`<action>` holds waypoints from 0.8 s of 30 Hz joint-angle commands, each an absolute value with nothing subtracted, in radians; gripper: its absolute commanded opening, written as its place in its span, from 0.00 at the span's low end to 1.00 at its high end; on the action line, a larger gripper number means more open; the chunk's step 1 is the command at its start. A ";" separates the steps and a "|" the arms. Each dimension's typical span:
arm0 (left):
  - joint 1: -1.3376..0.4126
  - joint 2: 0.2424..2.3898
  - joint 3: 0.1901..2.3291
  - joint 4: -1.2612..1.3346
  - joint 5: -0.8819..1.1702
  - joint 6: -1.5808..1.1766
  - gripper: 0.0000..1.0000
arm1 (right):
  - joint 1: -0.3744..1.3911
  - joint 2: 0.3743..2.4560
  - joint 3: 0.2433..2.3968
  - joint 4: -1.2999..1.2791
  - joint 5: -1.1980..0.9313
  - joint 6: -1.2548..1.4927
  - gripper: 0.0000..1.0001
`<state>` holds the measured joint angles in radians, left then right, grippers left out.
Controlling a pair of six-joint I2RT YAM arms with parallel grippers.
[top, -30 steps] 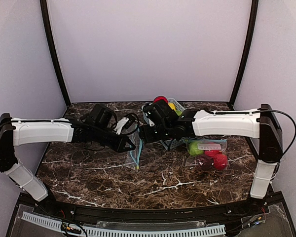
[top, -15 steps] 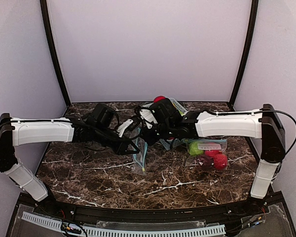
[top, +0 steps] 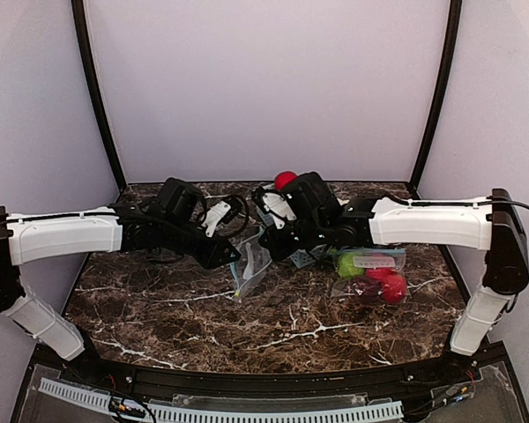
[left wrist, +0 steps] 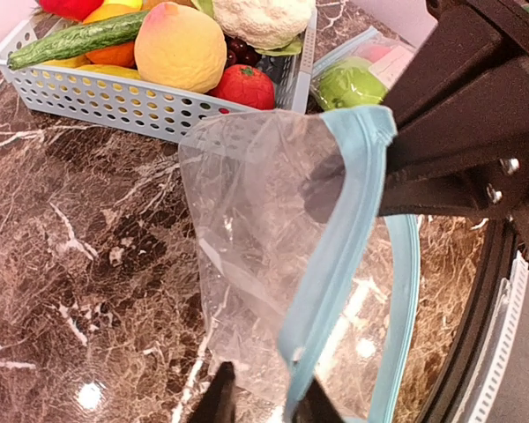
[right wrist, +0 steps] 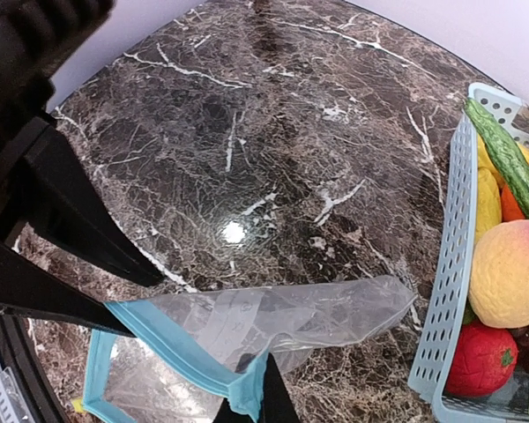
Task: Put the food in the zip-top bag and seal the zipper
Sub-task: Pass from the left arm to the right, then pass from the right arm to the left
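Observation:
An empty clear zip-top bag (top: 251,263) with a blue zipper hangs between my two grippers above the marble table. My right gripper (right wrist: 251,407) is shut on the zipper's corner (right wrist: 247,392); it shows in the left wrist view as black fingers (left wrist: 441,150). My left gripper (left wrist: 266,404) has its fingers apart, with the bag's (left wrist: 264,229) film and zipper edge between them. The food lies in a light-blue basket (left wrist: 115,97): a peach (left wrist: 181,44), a red fruit (left wrist: 244,85), a cucumber (left wrist: 75,37) and a cauliflower (left wrist: 263,18).
A second zip-top bag (top: 370,273) holding a green apple (left wrist: 348,84) and red fruits lies on the table to the right. The basket (right wrist: 450,264) stands at the back, behind my right arm. Purple walls enclose the table.
The right gripper has shut on the bag's zipper and risen a little. The left gripper's fingers have parted. The bag now hangs mainly from the right gripper.

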<state>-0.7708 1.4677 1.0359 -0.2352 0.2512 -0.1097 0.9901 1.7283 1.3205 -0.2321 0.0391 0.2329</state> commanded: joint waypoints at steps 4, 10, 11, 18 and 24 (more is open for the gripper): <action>-0.774 1.403 1.069 -0.194 0.409 -0.067 0.58 | 0.988 1.707 1.435 -0.440 -0.087 0.188 0.00; -0.789 1.381 1.108 -0.184 0.409 0.010 0.79 | 0.991 1.699 1.431 -0.483 -0.139 0.185 0.00; -0.791 1.386 1.118 -0.189 0.404 0.033 0.80 | 0.992 1.700 1.436 -0.488 -0.156 0.179 0.00; -0.813 1.431 1.160 -0.205 0.441 0.070 0.86 | 0.996 1.689 1.455 -0.514 -0.202 0.167 0.00; -0.830 1.463 1.162 -0.148 0.424 0.020 0.90 | 0.998 1.685 1.465 -0.527 -0.206 0.167 0.00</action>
